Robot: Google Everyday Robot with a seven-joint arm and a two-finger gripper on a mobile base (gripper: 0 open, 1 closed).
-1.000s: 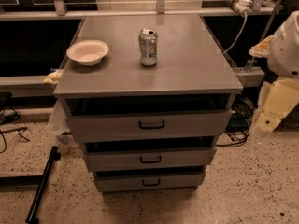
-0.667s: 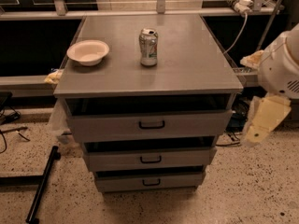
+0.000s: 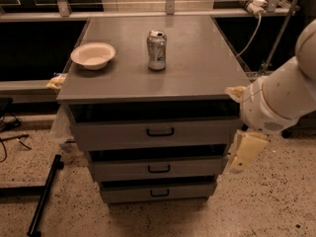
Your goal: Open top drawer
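The top drawer (image 3: 118,133) is the widest grey metal front, right under the cabinet top, with a small black loop handle (image 3: 160,132) at its centre. A dark gap runs above the front. Two narrower drawer fronts, the middle one (image 3: 118,170) and the bottom one (image 3: 123,193), sit below it, each with a similar handle. My white arm (image 3: 281,95) reaches in from the right. My cream-coloured gripper (image 3: 244,152) hangs down beside the cabinet's right front corner, level with the top and middle drawers, to the right of the handle.
On the grey cabinet top (image 3: 197,63) stand a white bowl (image 3: 93,55) at the left and a drink can (image 3: 157,50) in the middle. A black pole (image 3: 44,196) lies on the speckled floor at the left. Cables and a power strip (image 3: 249,4) hang at the back right.
My arm has swung left and down, bringing the gripper from beside the cabinet's right side close to its right front corner. The drawers, bowl and can have not moved.
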